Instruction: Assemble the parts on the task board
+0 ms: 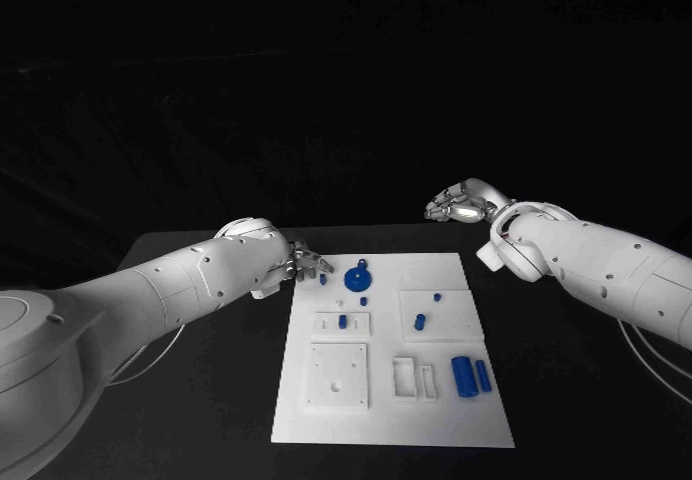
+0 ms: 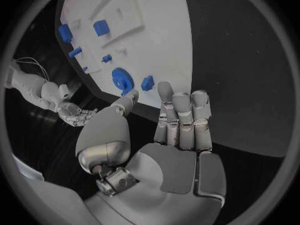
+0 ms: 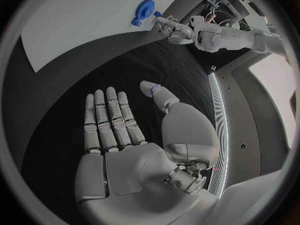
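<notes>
L hand [image 2: 169,150] hovers at the task board's [image 1: 433,420] far-left corner, fingers bent and part open, holding nothing, just beside the blue gear [image 1: 358,277]. R hand [image 3: 134,150] is raised off the board's far-right corner, palm flat, fingers spread, empty. Other blue parts [image 1: 470,374] lie near the board's right edge.

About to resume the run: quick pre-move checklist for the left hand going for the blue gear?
1. Left hand holds nothing, fingers part open: ok.
2. Right hand holds nothing and sits off the task board: ok.
3. Blue gear lies on the board's far end near the left hand, nothing over it: ok.
4. Gear seated on its peg: cannot tell.
5. Small blue block lies close beside the gear and may be nudged: not ok.
</notes>
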You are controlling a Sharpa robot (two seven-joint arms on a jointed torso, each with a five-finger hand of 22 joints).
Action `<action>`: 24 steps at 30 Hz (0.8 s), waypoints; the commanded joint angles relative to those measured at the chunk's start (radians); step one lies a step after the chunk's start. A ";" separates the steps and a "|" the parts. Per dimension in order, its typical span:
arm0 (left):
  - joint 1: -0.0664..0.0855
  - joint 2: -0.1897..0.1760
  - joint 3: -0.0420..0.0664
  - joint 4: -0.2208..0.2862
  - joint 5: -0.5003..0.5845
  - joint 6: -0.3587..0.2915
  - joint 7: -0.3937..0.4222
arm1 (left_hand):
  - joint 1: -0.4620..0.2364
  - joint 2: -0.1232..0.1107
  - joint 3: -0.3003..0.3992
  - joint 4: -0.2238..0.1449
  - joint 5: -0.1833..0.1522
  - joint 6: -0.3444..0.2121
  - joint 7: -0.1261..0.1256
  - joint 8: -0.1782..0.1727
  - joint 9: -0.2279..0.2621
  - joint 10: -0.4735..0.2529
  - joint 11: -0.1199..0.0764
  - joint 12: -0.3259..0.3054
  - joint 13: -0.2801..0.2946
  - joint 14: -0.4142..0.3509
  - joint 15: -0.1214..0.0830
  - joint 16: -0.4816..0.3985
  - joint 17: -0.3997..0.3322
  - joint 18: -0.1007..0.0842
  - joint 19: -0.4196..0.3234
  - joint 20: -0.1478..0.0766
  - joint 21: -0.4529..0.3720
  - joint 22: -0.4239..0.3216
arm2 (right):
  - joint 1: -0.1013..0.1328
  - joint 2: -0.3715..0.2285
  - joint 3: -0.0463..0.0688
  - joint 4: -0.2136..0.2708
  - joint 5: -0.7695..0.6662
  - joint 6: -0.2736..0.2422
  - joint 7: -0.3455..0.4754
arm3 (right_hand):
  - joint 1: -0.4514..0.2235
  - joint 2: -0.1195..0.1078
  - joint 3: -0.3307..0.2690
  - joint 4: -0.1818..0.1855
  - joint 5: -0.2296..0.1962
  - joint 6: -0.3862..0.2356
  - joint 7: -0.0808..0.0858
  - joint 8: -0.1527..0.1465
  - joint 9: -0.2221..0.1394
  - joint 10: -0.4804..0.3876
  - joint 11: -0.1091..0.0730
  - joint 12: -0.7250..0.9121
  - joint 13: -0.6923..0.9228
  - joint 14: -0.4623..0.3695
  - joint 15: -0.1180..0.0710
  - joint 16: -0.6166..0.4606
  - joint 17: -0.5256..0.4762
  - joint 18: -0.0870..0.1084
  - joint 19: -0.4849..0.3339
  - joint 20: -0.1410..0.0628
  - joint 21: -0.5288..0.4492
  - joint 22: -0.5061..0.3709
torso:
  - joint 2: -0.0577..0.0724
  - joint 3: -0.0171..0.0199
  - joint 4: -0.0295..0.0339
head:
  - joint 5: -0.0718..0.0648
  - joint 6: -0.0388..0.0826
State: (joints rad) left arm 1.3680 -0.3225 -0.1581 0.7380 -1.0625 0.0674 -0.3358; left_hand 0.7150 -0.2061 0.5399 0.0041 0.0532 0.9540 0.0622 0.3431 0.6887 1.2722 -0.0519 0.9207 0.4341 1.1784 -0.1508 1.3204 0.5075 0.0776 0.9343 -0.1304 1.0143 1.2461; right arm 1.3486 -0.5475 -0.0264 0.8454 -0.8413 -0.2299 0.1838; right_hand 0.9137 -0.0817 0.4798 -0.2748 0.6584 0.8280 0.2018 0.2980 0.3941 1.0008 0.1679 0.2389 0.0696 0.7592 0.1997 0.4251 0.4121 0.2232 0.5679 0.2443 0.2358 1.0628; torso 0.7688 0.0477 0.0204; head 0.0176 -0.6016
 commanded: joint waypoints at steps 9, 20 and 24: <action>-0.005 -0.005 -0.001 0.012 0.012 0.064 0.012 | 0.057 0.043 -0.034 -0.040 -0.002 0.014 0.000 0.004 -0.008 0.015 0.001 0.006 0.009 0.004 -0.006 0.011 0.011 -0.003 0.004 -0.113 0.011 0.011 | 0.000 0.003 0.000 -0.003 -0.003 -0.001 0.003 | 0.004 -0.006 -0.004 0.001 -0.002 -0.008 -0.002 0.000 -0.002 0.003 0.002 -0.005 -0.001 -0.006 -0.001 0.006 -0.002 -0.007 -0.008 0.001 -0.006 0.001 | 0.000 -0.0007 0.0004 | 0.003 -0.001; -0.006 -0.004 0.000 0.019 0.033 0.077 0.015 | 0.089 0.092 -0.050 -0.080 0.006 0.024 -0.001 0.004 -0.018 0.020 0.000 0.005 0.014 0.006 -0.007 0.012 0.017 -0.004 0.005 -0.114 0.012 0.016 | 0.000 0.011 0.000 -0.007 -0.003 0.000 0.003 | 0.005 -0.006 -0.004 0.001 -0.002 -0.009 -0.002 0.000 -0.002 0.003 0.002 -0.005 -0.001 -0.006 -0.001 0.007 -0.003 -0.007 -0.008 0.001 -0.006 0.002 | 0.002 -0.0005 -0.0005 | 0.004 -0.004; -0.006 -0.006 0.000 0.018 0.045 0.074 0.017 | 0.093 0.108 -0.053 -0.088 0.012 0.028 -0.001 0.005 -0.021 0.022 0.000 0.004 0.015 0.007 -0.007 0.013 0.018 -0.005 0.006 -0.115 0.012 0.017 | 0.000 0.012 0.000 -0.007 -0.003 0.000 0.004 | 0.005 -0.006 -0.004 0.001 -0.002 -0.009 -0.002 0.000 -0.002 0.003 0.002 -0.005 -0.001 -0.007 -0.001 0.007 -0.003 -0.007 -0.008 0.001 -0.007 0.002 | 0.002 -0.0005 -0.0002 | 0.004 -0.004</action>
State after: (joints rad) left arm 1.3686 -0.3294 -0.1559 0.7539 -1.0362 0.1090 -0.3272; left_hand 0.8080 -0.1051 0.4861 -0.0801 0.0589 0.9775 0.0607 0.3477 0.6689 1.2864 -0.0518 0.9207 0.4475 1.1844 -0.1518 1.3291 0.5241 0.0777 0.9343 -0.1304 1.0221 1.2619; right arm 1.3486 -0.5374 -0.0263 0.8394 -0.8413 -0.2295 0.1836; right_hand 0.9137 -0.0817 0.4799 -0.2748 0.6584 0.8244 0.1982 0.2980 0.3933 1.0008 0.1678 0.2389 0.0697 0.7592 0.1996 0.4291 0.4102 0.2230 0.5679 0.2443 0.2358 1.0635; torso 0.7705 0.0472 0.0198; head 0.0219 -0.6052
